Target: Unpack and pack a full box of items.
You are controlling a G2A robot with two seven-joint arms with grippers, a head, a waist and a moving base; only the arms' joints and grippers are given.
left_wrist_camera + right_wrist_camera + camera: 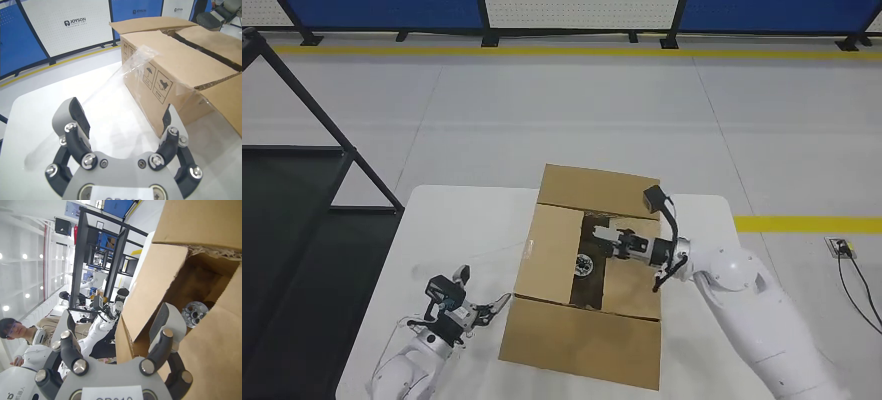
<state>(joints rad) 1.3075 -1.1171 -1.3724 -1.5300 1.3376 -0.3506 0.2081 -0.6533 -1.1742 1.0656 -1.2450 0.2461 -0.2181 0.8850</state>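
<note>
The job had barely begun. The left gripper (482, 288) (122, 106) sat low over the white surface (442, 220) just beside the box's left wall, its fingers spread wide and nothing between them. A strip of clear tape (140, 56) hung loose from the top edge of that wall and trailed down toward the gripper, so the seal looked cut or peeled away.

The cardboard box (582, 340) (170, 62) stood in the middle of the surface with its opening facing up. The far and near flaps were folded out flat, while the two side flaps lay nearly shut across the top with a dark slot between them. That slot ran away from the robot, slightly skewed. With the flaps out, the box stretched longest the same way, but the body's own long side could not be told.

A round metal disc with holes (584, 264) (194, 314) lay inside, seen through the slot. No item lay out on the surface, so unpacking and all of the repacking remained.

The right gripper (602, 238) (117, 311) was at the slot, wide open and gripping nothing. One finger was inside, the other outside, with a side flap's edge between them unpinched.
</note>
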